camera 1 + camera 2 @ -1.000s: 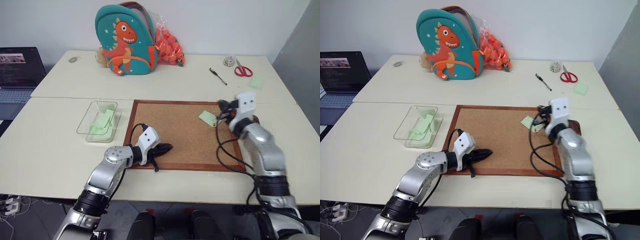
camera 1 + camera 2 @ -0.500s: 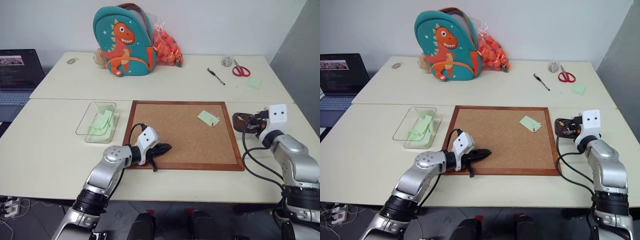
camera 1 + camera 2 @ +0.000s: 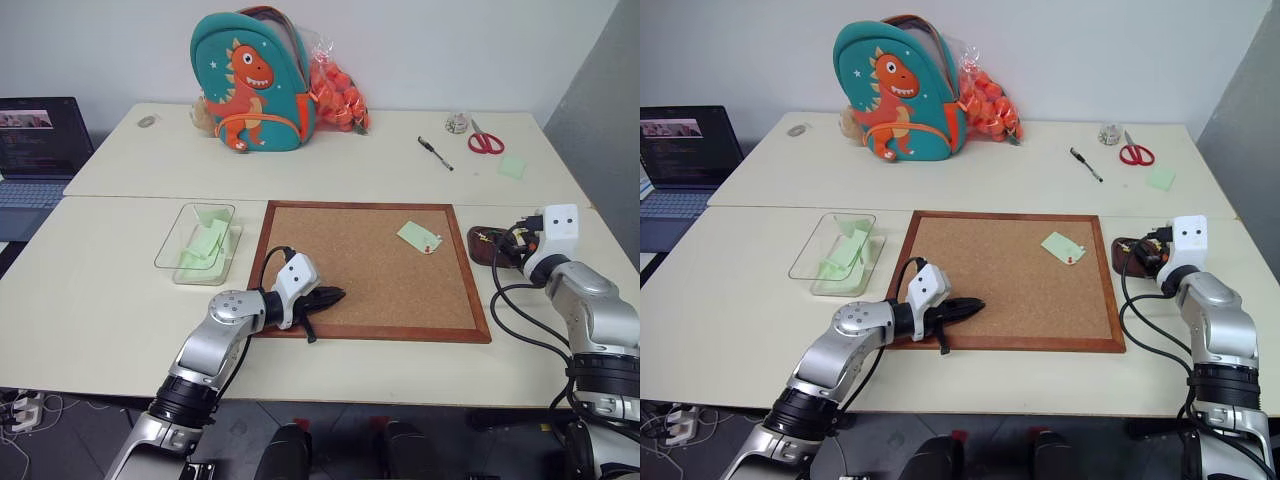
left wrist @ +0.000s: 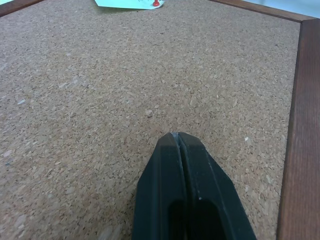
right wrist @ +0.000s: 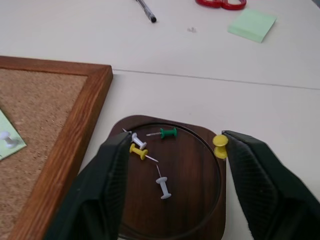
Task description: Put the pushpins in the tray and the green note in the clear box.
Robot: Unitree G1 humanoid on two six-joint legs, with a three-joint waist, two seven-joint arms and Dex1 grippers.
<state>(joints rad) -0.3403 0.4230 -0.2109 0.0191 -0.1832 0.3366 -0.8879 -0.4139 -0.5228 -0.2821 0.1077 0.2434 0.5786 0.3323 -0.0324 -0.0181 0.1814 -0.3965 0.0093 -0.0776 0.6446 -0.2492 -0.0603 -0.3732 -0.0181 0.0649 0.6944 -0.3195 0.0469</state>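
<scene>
Right wrist view: four pushpins (image 5: 164,187) lie in the brown tray (image 5: 195,200) while a yellow pin (image 5: 220,145) sits at the spread right claw (image 5: 172,150)'s fingertip over its rim. At nine o'clock of the tray, the green note (image 3: 419,237) lies red-pinned on the cork board (image 3: 350,270). Left claw (image 3: 335,295), pressed closed and empty, rests on the board's near edge; the clear box (image 3: 197,243) at nine o'clock holds green slips.

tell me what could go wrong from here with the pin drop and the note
1. The yellow pushpin sits against one finger of the open right gripper, at the tray rim; it may stick to the finger or fall outside.
2. The green note is pinned to the cork board by a red pushpin and a white pushpin; pulling early could tear it.
</scene>
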